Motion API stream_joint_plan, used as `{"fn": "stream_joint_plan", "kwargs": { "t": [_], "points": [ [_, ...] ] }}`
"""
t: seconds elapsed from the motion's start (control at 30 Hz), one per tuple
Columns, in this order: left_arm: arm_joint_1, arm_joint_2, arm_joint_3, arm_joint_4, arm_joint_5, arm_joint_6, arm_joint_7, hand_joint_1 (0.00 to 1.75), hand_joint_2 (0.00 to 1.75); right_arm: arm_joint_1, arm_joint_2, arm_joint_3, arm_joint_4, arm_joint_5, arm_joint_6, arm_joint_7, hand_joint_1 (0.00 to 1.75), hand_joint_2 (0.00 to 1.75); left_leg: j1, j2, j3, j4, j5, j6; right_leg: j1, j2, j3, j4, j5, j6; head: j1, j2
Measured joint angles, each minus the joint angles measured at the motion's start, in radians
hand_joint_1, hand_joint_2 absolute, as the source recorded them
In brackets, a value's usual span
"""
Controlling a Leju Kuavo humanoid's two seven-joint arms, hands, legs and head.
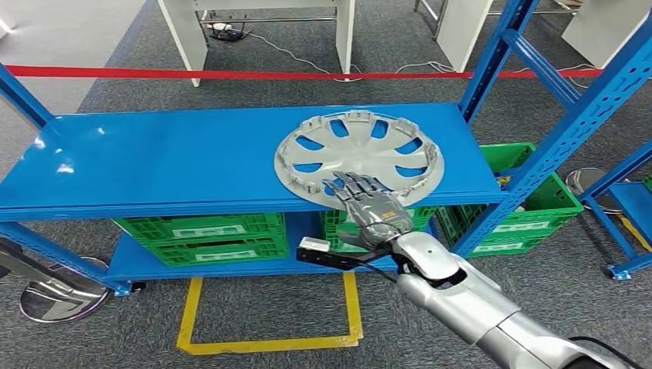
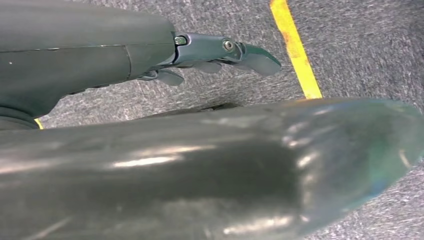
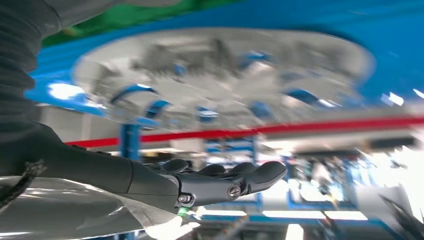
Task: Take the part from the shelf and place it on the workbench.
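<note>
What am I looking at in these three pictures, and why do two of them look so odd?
This is a two-legged robot with two silver arms ending in many-fingered hands. The wide picture comes from a camera high on its body, looking down at a blue shelf. On it lies a silver wheel cover, the part to be fetched. The right hand reaches out with its fingers spread over the cover's near edge; whether they touch it I cannot tell. The odd pictures come from cameras at the wrists, so they are turned. One shows the wheel cover from close by, the other the left hand hanging above grey carpet, holding nothing.
</note>
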Motion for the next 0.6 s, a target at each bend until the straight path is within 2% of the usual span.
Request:
{"fn": "stream_joint_plan", "kwargs": {
  "t": [0.27,0.6],
  "points": [
    [0.020,0.002,0.041,-0.014,-0.050,0.001,0.021,0.00,0.00,0.029,-0.004,-0.001,-0.222,-0.016,-0.038,-0.015,0.00,1.75,0.000,0.000,0.000,0.000,0.000,0.000,0.000,0.000,-0.011,0.000,-0.001,-0.001,0.000,0.000],
    [0.023,0.004,0.052,-0.015,-0.057,0.002,0.024,0.00,0.00,0.044,-0.015,-0.007,-0.289,-0.017,-0.073,-0.026,0.00,1.75,0.000,0.000,-0.001,0.000,0.000,0.000,0.000,0.000,-0.001,0.000,0.001,-0.001,0.000,0.000]
  ]
}}
